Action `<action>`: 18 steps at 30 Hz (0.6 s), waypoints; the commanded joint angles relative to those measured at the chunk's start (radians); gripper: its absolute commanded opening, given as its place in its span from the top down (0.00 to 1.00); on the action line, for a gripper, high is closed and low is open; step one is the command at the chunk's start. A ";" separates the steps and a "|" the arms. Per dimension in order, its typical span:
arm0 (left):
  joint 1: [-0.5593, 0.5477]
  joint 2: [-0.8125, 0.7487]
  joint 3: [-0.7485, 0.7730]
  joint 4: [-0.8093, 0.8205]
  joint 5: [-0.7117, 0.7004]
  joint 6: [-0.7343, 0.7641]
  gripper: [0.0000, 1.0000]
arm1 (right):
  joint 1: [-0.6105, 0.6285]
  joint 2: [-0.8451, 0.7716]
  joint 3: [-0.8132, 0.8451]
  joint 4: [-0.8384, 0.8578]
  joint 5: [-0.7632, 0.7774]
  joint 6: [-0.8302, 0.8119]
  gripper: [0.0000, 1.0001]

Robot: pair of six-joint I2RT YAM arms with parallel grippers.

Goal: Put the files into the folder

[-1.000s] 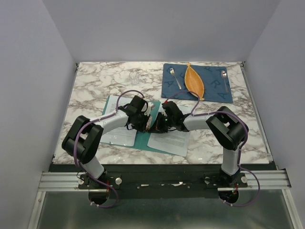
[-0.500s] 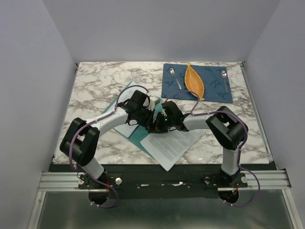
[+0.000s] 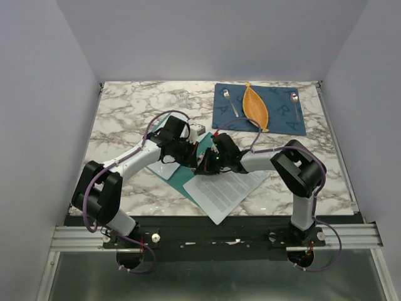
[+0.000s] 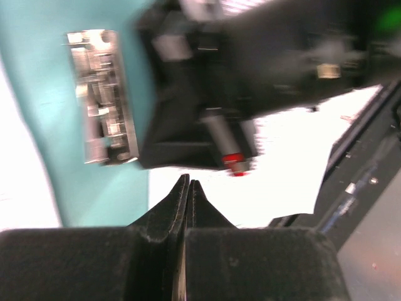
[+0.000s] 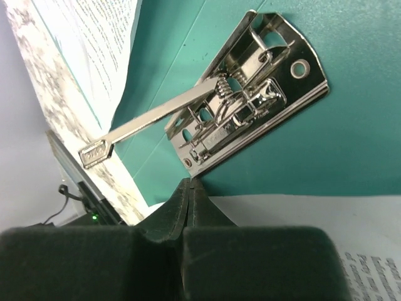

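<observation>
Files, dense black print too small to read, overlap teal folder

Teal folder, white black-printed files, grey-veined marble table, navy placemat

Marble table; on it folder, files, blue placemat.

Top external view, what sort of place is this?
Probably a robot test cell, not an office: plain grey walls box in a marble-patterned table, and staged props share it, a teal-green flat folder and a dark blue placemat set with a metal fork and spoon.
</observation>
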 commanded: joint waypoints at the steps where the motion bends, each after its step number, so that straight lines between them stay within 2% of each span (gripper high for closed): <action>1: 0.097 -0.021 0.020 -0.045 -0.037 0.067 0.97 | -0.009 -0.002 -0.066 -0.183 0.118 -0.118 0.92; 3: 0.137 -0.007 0.032 -0.063 -0.040 0.099 0.97 | -0.014 -0.050 -0.064 -0.183 0.104 -0.140 0.88; 4: 0.178 -0.004 0.044 -0.079 -0.050 0.112 0.97 | -0.014 -0.068 -0.057 -0.183 0.103 -0.150 0.83; 7: 0.231 0.008 0.046 -0.059 -0.124 0.182 0.97 | -0.014 -0.119 -0.032 -0.181 0.081 -0.182 0.76; 11: 0.297 0.042 0.011 0.044 -0.324 0.270 0.97 | -0.014 -0.137 0.043 -0.174 0.018 -0.211 0.75; 18: 0.378 0.175 0.007 0.094 -0.417 0.328 0.97 | -0.061 -0.162 0.169 -0.232 0.070 -0.216 0.73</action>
